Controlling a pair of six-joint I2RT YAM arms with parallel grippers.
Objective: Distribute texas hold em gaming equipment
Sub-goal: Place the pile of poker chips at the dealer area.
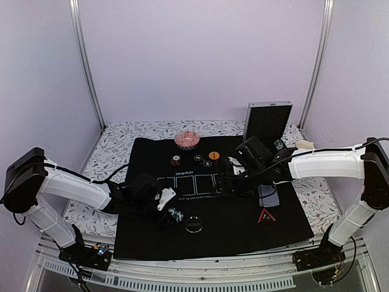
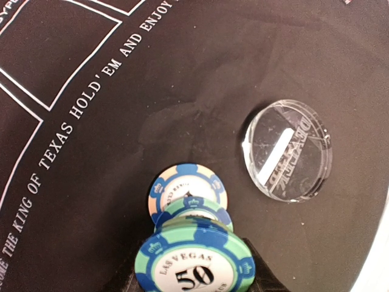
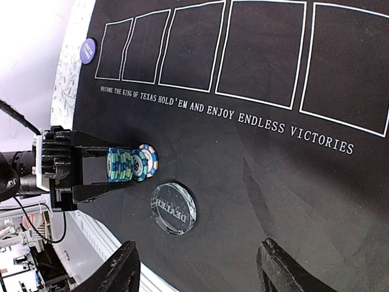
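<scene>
Beside clear dealer button (image 2: 287, 150): our left gripper (image 3: 121, 167) pinches the chip stack (image 2: 194, 267) on edge, probably to place in separate spots.
Right gripper (image 3: 200, 267): wide, empty, above mat (image 3: 243, 182).

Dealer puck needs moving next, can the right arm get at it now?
Probably yes: the right gripper is open and empty, with bare mat up to the dealer puck, though the left gripper holding chips sits close beside it.
</scene>
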